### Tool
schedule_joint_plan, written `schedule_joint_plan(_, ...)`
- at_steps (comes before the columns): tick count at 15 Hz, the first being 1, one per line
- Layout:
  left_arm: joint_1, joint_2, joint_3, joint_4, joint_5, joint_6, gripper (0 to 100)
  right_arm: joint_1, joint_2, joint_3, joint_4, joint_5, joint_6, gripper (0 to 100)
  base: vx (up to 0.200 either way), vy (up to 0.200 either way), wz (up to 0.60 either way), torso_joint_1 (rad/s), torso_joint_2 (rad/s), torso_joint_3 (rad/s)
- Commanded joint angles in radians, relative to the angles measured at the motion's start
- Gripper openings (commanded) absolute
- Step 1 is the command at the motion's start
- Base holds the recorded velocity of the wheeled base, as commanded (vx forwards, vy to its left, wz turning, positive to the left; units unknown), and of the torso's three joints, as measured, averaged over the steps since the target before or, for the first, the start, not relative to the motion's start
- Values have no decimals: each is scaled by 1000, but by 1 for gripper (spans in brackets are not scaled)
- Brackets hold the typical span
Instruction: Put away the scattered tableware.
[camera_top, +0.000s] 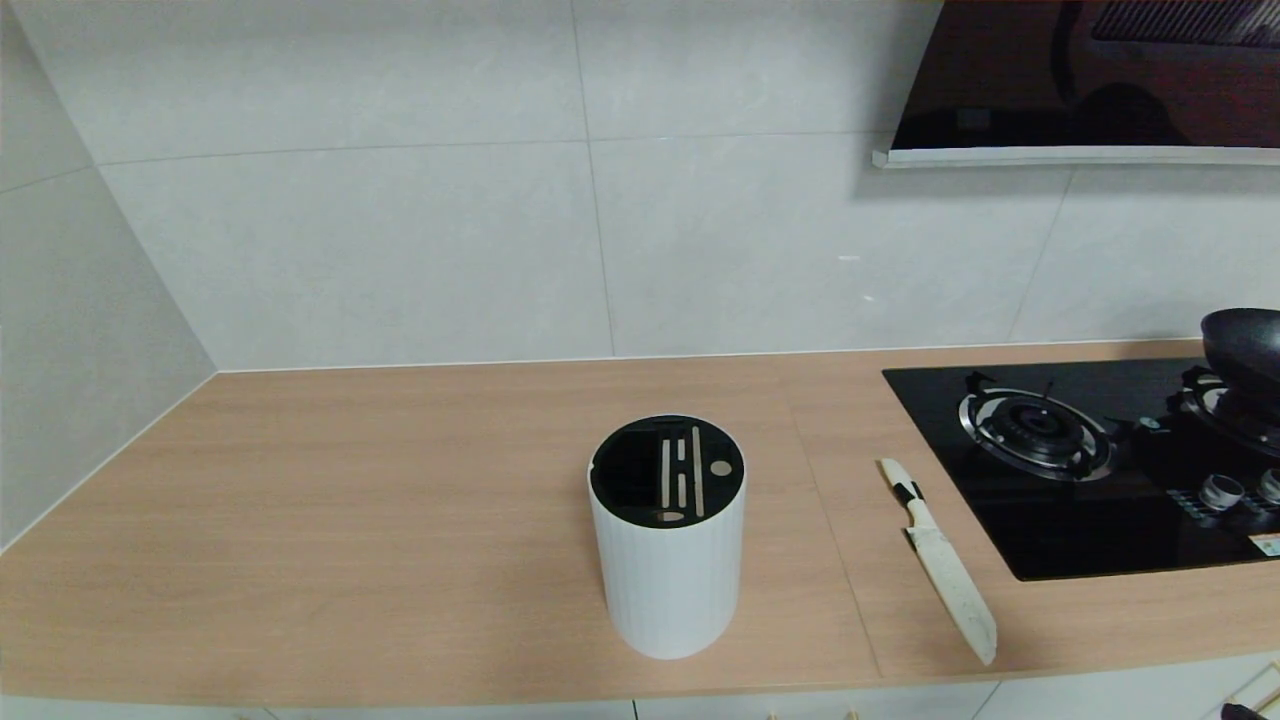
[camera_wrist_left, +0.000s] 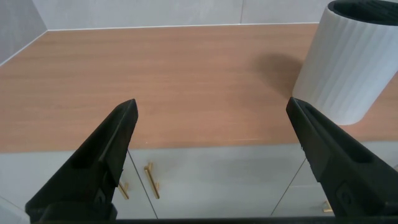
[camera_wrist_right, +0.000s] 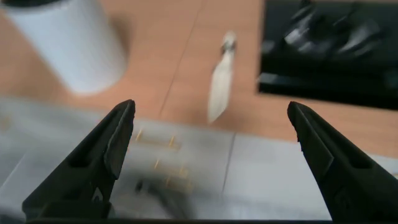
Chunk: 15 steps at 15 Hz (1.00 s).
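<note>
Wood-grain surface (camera_top: 400, 500) runs along a pale tiled wall, with a black stove (camera_top: 1060, 540) set into it at the far right. On it I count one white knife holder (camera_top: 668, 540) with a black slotted top, standing upright, and one white knife (camera_top: 940, 560) lying flat between the holder and the stove, touching neither. The stove has two burners (camera_top: 1035, 428), and one dark pan (camera_top: 1245, 345) sits on the farther right one.

The left hand (camera_wrist_left: 211, 106) is spread wide and holds nothing. It hangs off the surface's front edge, above the cabinet doors (camera_wrist_left: 151, 180), and the holder stands ahead of it, off toward its right finger.

The right hand (camera_wrist_right: 210, 106) is likewise wide and empty, off the front edge. The knife lies ahead of it, in line with the gap between its fingers, well apart from them.
</note>
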Motion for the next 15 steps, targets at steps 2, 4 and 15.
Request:
schedule_joint_plan(2,0,0,0,0,0,-1,100,124,400,-129,-40,-41,-2,100,0,0,0,0,0,0)
schedule_joint_plan(4,0,0,0,0,1,-1,100,130,554,-174,-127,-45,-2,100,0,0,0,0,0,0)
schedule_joint_plan(15,0,0,0,0,1,-2,100,133,1167,-252,-642,-189,-14,100,0,0,0,0,0,0)
